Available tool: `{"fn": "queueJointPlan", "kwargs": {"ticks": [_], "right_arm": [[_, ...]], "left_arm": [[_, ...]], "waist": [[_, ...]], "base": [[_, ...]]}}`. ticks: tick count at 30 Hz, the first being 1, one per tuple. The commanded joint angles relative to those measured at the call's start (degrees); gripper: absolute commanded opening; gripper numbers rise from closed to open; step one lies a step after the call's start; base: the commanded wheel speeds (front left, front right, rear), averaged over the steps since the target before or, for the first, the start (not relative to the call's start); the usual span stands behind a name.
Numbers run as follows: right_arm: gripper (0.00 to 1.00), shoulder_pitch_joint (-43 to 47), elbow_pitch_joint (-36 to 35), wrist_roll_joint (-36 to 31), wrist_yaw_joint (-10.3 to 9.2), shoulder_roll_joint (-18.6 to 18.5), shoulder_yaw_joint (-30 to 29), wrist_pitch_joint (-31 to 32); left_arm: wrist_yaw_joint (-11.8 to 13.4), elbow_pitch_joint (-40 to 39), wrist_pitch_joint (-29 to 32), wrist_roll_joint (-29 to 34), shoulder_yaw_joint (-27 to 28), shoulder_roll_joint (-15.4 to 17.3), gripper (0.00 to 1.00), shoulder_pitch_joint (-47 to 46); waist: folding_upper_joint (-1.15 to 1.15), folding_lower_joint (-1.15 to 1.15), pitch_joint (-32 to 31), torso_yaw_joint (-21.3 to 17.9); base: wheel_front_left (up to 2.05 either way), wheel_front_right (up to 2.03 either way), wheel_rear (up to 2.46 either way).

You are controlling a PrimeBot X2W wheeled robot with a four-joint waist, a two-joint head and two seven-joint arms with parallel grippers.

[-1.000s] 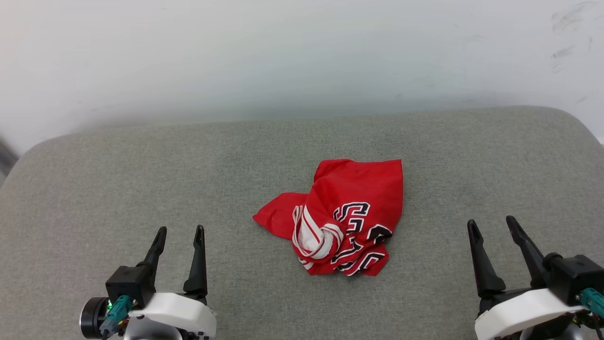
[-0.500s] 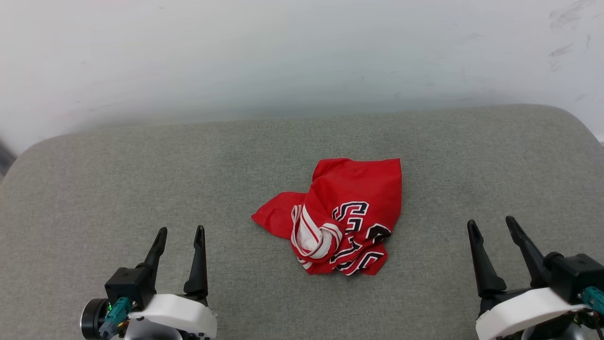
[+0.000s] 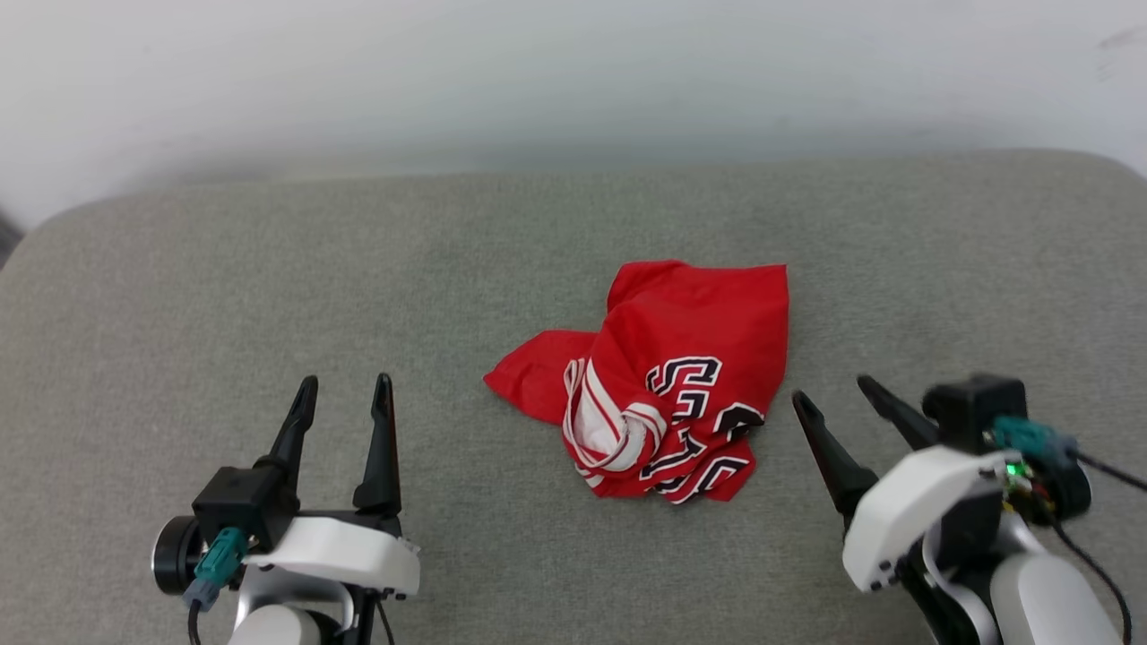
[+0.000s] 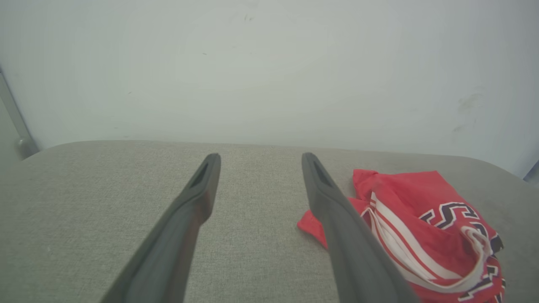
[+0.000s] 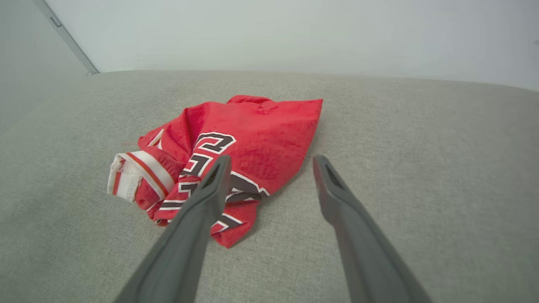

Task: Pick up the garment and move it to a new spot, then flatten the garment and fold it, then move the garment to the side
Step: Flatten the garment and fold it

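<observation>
— Where is the garment (image 3: 690, 358)?

— Just right of the middle of the head view, on a grey fabric cushion (image 3: 224, 287) that fills the lower part of the frame. A pale wall (image 3: 573, 72) runs across the top.

— Is it spread flat?

— No, it lies as a crumpled red heap. Its long axis runs on a slant, from a smooth squared corner at the upper right of the heap down to a bunched end at the lower middle. A red flap (image 3: 529, 381) sticks out toward the left of the frame.

— What shows on it?

— A white sleeve cuff (image 3: 618, 430) with red stripes is rolled up at the lower left of the heap. Black lettering (image 3: 690, 390) with white outlines lies creased across the lower right. I cannot read it as a word.

— And the left claw (image 3: 346, 382)?

— It is at the lower left of the frame, fingers spread wide and pointing up the frame, with nothing between them. It is well apart from the heap. In its wrist view the shirt sits at the lower right, partly behind the right-hand finger.

— The right claw (image 3: 832, 391)?

— At the lower right, also wide open and empty. It is angled toward the upper left, and its nearer fingertip is just beside the heap's lettered edge, with a strip of cushion between them. In its wrist view the left-hand finger crosses in front of the lettering.
</observation>
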Motion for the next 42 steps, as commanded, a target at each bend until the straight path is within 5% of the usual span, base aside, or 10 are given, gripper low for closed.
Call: {"fn": "queueJointPlan", "kwargs": {"ticks": [1, 14, 21, 23, 25, 33, 42], "right_arm": [[1.00, -2.1, 0.2, 0.5, -0.02, -1.2, 1.3, 0.6], [1.00, -17.4, 5.0, 8.7, -0.02, -11.2, 25.5, 11.4], [1.00, -21.2, 8.2, 13.3, -0.02, -14.4, 31.7, 17.2], [0.00, -21.9, 8.4, 14.2, -0.02, -14.5, 32.3, 17.0], [0.00, -22.9, 8.0, 14.4, -0.02, -14.1, 32.6, 15.5], [0.00, -23.3, 3.9, 12.5, -0.03, -11.3, 27.0, 4.4], [0.00, -10.6, 0.0, 7.2, -0.03, -7.9, 3.3, 1.7]], "left_arm": [[-0.2, -0.5, -0.3, 0.3, 0.0, -0.3, 1.00, -0.9], [-1.5, -2.0, -0.2, 1.6, 2.5, -3.2, 1.00, -4.2], [-3.2, -1.4, -0.2, 3.1, 3.5, -5.1, 1.00, -5.5], [-3.6, -1.2, -0.2, 3.5, 3.8, -5.6, 1.00, -5.6], [-4.0, -0.8, -0.2, 3.8, 4.1, -6.0, 1.00, -5.5], [-5.2, 0.4, -0.2, 5.0, 5.7, -6.6, 1.00, -4.1], [-5.7, 0.8, -0.2, 6.0, 6.6, -6.4, 1.00, -3.4]], "waist": [[0.00, 0.00, 1.6, 1.0], [0.00, 0.00, 9.1, 6.5], [0.00, 0.00, 10.9, 7.6], [0.00, 0.00, 10.9, 7.5], [0.00, 0.00, 10.6, 7.2], [0.00, 0.00, 7.4, 3.6], [0.00, 0.00, 5.9, -0.7]], "base": [[0.00, 0.00, 0.00], [0.00, 0.00, 0.00], [0.00, 0.00, 0.00], [0.00, 0.00, 0.00], [0.00, 0.00, 0.00], [0.00, 0.00, 0.00], [0.00, 0.00, 0.00]]}}
